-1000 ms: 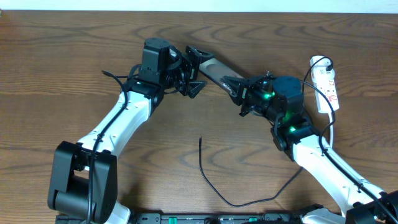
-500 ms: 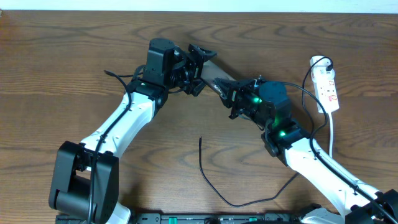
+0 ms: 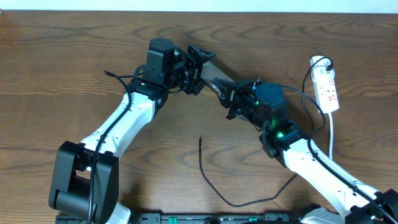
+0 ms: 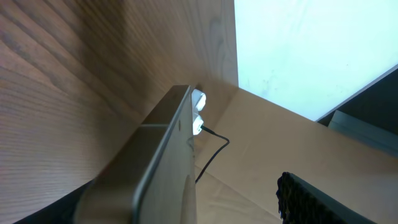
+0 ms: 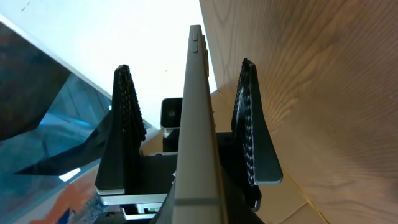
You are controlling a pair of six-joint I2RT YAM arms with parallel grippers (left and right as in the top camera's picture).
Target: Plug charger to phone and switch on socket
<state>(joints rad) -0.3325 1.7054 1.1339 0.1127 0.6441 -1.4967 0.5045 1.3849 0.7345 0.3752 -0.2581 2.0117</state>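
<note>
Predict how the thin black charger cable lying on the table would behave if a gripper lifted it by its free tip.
The charger cable is probably floppy: it lies in a loose curve across the table, so it would likely droop and trail. It looks very thin, so probably light and hard to pinch.

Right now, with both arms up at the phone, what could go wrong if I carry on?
The phone looks clamped by the right gripper alone. The left gripper stands open round its other end, so it could pivot or slip. The charger loops past the right arm toward the socket, so swinging that arm may drag it.
</note>
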